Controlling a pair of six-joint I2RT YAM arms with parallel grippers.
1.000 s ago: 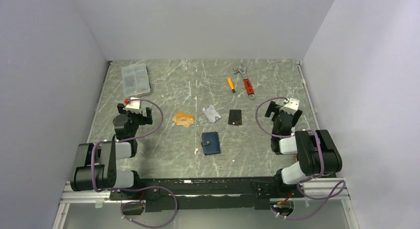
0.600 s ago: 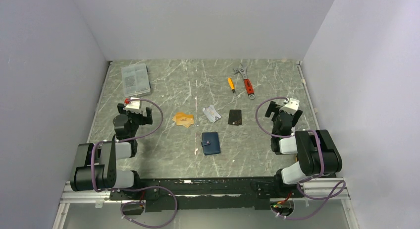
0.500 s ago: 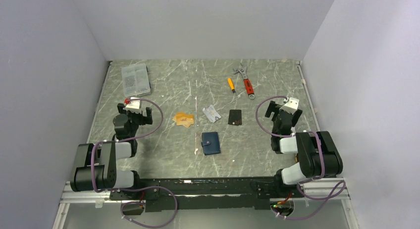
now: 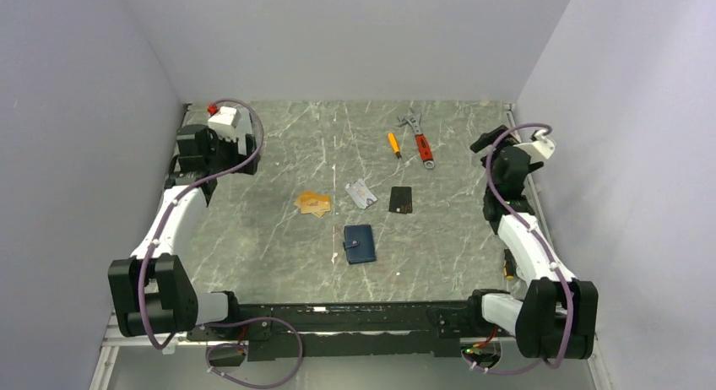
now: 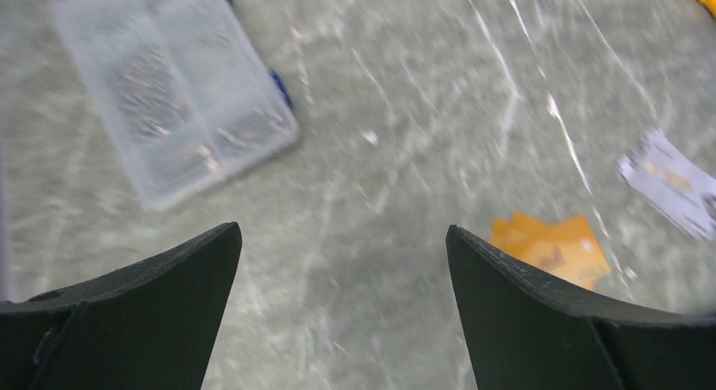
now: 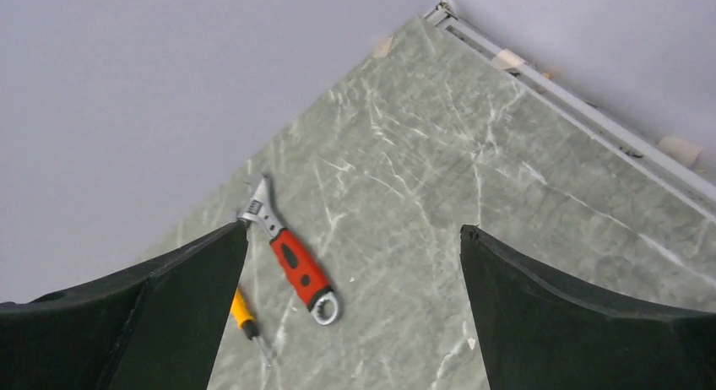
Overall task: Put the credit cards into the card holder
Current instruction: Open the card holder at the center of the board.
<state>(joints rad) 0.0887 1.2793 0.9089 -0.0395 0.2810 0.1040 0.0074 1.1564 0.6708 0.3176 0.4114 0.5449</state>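
The navy card holder (image 4: 360, 243) lies closed on the table's middle front. Beyond it lie the orange-gold cards (image 4: 313, 203), the silvery-white cards (image 4: 361, 193) and the black card (image 4: 401, 199). The orange cards (image 5: 553, 249) and white cards (image 5: 671, 181) show in the left wrist view. My left gripper (image 4: 221, 150) is raised at the far left, open and empty (image 5: 342, 238). My right gripper (image 4: 498, 154) is raised at the far right, open and empty (image 6: 355, 234).
A clear compartment box (image 5: 173, 82) sits at the far left corner, under my left arm. A red-handled wrench (image 4: 420, 138) and a small orange screwdriver (image 4: 394, 144) lie at the back right; both show in the right wrist view (image 6: 297, 268). Walls enclose the table.
Both arms have risen from their folded rest near the front and reached toward the back, the left over the far left, the right over the far right. Cards and wallet have not moved.
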